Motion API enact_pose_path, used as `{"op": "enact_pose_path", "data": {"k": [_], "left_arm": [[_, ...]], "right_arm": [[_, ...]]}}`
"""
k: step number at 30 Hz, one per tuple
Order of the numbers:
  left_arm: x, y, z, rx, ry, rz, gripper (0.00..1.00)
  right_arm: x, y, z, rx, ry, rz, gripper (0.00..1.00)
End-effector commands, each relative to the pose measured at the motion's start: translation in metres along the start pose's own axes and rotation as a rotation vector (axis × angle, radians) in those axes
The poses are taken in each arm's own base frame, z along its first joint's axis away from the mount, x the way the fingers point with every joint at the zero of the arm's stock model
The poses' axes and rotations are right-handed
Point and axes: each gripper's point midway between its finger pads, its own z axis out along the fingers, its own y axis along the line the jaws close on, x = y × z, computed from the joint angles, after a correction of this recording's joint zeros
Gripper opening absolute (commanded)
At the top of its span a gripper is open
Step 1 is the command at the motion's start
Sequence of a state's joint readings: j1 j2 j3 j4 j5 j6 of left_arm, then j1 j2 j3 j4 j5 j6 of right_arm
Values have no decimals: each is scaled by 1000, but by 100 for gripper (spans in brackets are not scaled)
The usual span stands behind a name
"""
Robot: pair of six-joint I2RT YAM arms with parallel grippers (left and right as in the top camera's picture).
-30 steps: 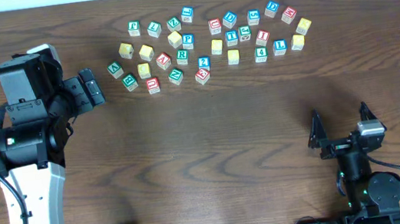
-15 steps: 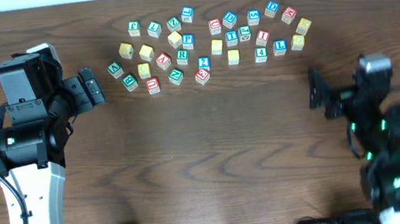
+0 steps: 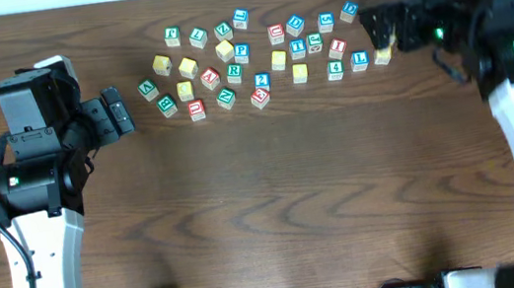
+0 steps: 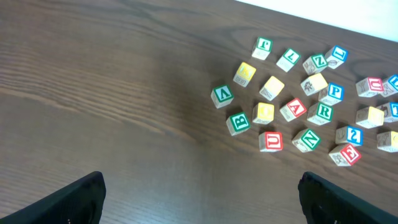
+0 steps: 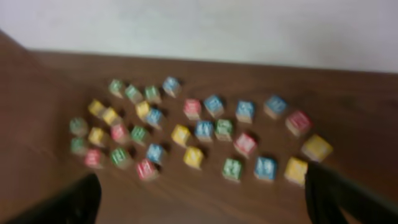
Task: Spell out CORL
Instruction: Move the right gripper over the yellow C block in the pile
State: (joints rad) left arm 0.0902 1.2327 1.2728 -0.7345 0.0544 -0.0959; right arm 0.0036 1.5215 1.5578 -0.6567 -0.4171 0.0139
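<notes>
Right gripper (image 3: 376, 31) is now up from the near edge, beside the blocks (image 3: 241, 53) clustered at the far side, jaws wide, empty, left gripper (image 3: 120, 112) wide too; tight packing risks it knocking neighbours.

The overhead camera sits high and looks straight down on the whole table (image 3: 276, 211). The left wrist camera looks ahead between the left gripper's fingers (image 4: 74, 199), well above the wood, at the letter blocks (image 4: 323, 113) in front of it. The right wrist camera looks ahead past the right gripper's fingers (image 5: 78, 202). Its picture is blurry, but it seems to catch the whole bunch. All three views share the blocks.
</notes>
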Motion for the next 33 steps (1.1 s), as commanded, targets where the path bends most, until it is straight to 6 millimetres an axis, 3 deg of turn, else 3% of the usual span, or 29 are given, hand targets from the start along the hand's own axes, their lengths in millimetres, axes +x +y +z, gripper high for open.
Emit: {"op": "enact_pose_path", "data": {"k": [1,7,13,17,21,23,27,33], "left_arm": [[-13,-2,-7,12,-43,10,98],[-14,-2,-4,12,-40,10,98],[-5,-1,16,2,20,9,98],[0,0,22,-1,46,9,98],[0,0,22,-2,47,10,98],[0,0,22,-2,47,10,97],[0,0,22,-2,47,10,98],[0,0,22,-2,49,10,98]], "right_arm": [[-25,10,21,-93,40,-19,99],[-29,19,67,-130,171,-18,99],[-8,35,123,-183,253,-55,99],[-4,47,142,-206,247,-75,99],[-2,76,159,-267,231,-101,96],[8,76,174,-175,256,-42,93],[53,64,212,182,329,120,86],[98,70,243,316,376,168,71]]}}
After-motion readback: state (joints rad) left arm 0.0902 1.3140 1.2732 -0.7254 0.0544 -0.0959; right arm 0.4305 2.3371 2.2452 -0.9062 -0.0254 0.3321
